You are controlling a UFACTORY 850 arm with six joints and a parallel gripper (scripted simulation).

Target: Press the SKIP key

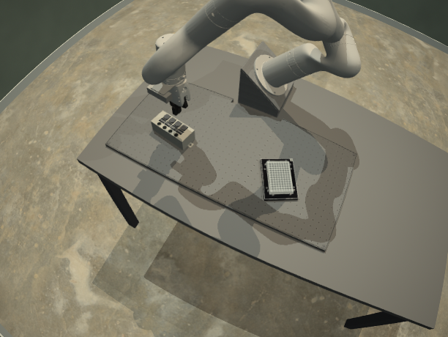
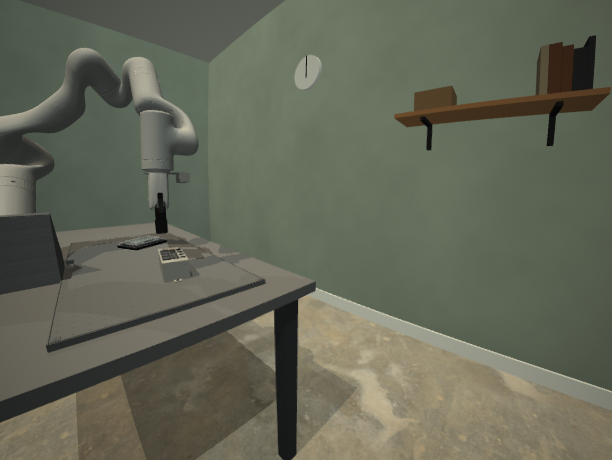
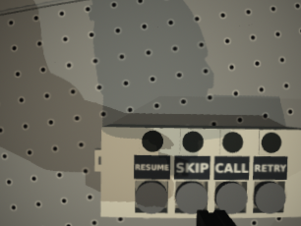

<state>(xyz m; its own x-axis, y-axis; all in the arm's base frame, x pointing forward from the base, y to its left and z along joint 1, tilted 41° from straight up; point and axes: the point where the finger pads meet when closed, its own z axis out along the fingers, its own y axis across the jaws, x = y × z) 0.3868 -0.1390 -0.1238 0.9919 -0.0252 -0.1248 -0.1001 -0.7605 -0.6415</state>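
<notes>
The operator panel (image 1: 172, 130) is a small beige box on the perforated plate at the table's far left; it also shows in the exterior view (image 2: 173, 254). In the wrist view its four keys read RESUME (image 3: 151, 197), SKIP (image 3: 191, 197), CALL (image 3: 231, 197) and RETRY (image 3: 270, 197) from left to right. A dark round lamp sits above each label, and the SKIP lamp (image 3: 193, 141) is dark like the others. My gripper (image 1: 178, 107) is shut and empty, above the panel. In the wrist view its fingertips (image 3: 213, 217) show at the bottom edge, between the SKIP and CALL keys.
A white well plate in a black frame (image 1: 279, 179) lies on the perforated plate toward the right. The arm's wedge-shaped base mount (image 1: 261, 89) stands at the back of the table. The table's left edge is close to the panel.
</notes>
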